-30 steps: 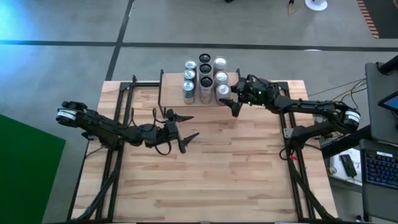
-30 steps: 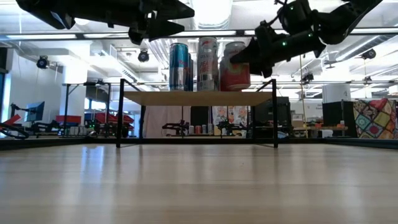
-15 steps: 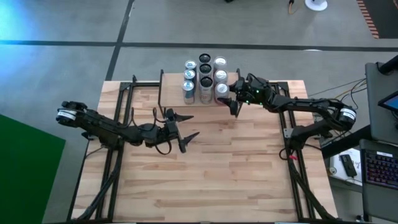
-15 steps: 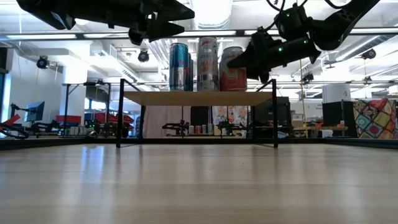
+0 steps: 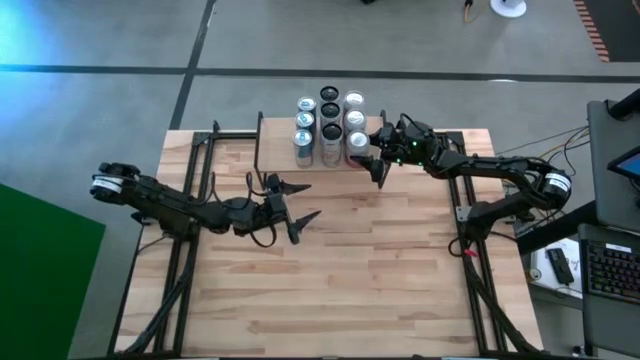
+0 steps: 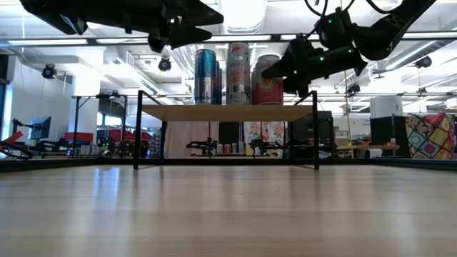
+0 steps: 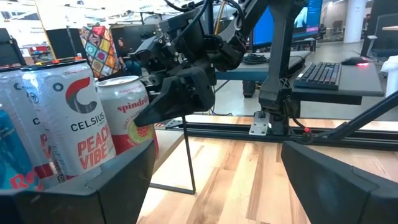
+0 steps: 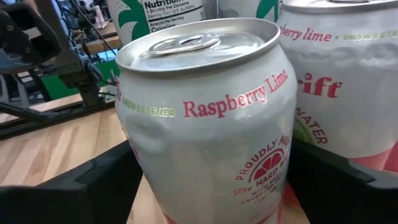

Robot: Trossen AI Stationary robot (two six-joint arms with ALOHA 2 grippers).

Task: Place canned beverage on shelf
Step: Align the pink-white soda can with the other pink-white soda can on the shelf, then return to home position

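Several cans (image 5: 328, 125) stand upright on the shelf (image 6: 225, 112) at the table's far edge. At the shelf's right end, a white "Raspberry Lime" can (image 8: 211, 124) stands on its base on the plank (image 6: 268, 82). My right gripper (image 5: 370, 157) reaches in level from the right. Its open fingers stand on either side of this can's lower body, close to the walls. My left gripper (image 5: 305, 203) hovers open, with nothing in it, above the table's middle. It sits left of and nearer than the shelf, pointing right.
Another pink-and-white can (image 8: 348, 74) stands right beside the Raspberry Lime can, with taller cans (image 6: 221, 71) behind and to the left. The shelf's thin black legs (image 6: 315, 132) stand on the wooden table (image 5: 340, 280). A desk with a keyboard (image 5: 610, 270) lies off the table's right edge.
My right gripper has moved a little toward the shelf and down with the Raspberry Lime can between its fingers. The can now stands lower, on the plank's right end, upright beside the other cans.
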